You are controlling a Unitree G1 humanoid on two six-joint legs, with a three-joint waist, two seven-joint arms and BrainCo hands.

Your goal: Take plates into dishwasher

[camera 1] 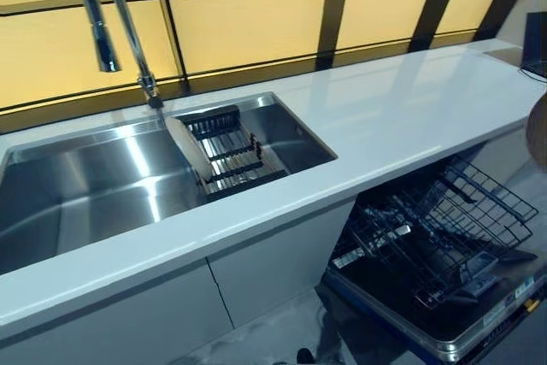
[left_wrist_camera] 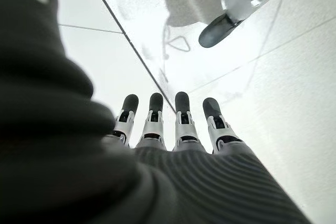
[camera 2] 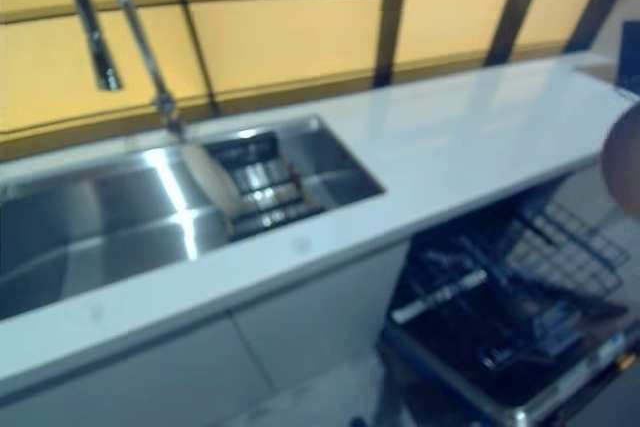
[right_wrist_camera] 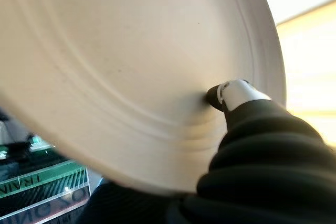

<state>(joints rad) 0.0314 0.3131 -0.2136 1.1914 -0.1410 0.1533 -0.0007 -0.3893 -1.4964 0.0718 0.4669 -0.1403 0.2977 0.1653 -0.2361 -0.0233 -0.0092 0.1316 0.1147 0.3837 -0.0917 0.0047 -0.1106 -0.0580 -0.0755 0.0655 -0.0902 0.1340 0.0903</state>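
Right wrist view shows the right hand (right_wrist_camera: 239, 95) clamped on a cream plate (right_wrist_camera: 131, 77): the thumb's dark tip presses the plate's face near its rim, and the other fingers must be behind the disc, hidden. The plate fills almost the whole view, and in the left eye view its edge (camera 1: 538, 130) pokes in just above the dishwasher rack (camera 1: 444, 228), which is pulled out and looks empty. It reads as a rigid, smooth, glazed-looking disc, probably light enough for one hand but slick and breakable if it knocks the wire tines, so a rim pinch with the thumb on one face and fingers on the other seems the right hold, kept firm while it is tipped on edge. Up and away from the rack, across the white countertop (camera 1: 385, 117), a second plate (camera 1: 190, 150) leans on edge in a drying rack (camera 1: 231, 156) inside the sink (camera 1: 77, 190), below the faucet (camera 1: 107, 14). The left hand (left_wrist_camera: 168, 124) hangs over the pale floor, fingers straight and relaxed, holding nothing.
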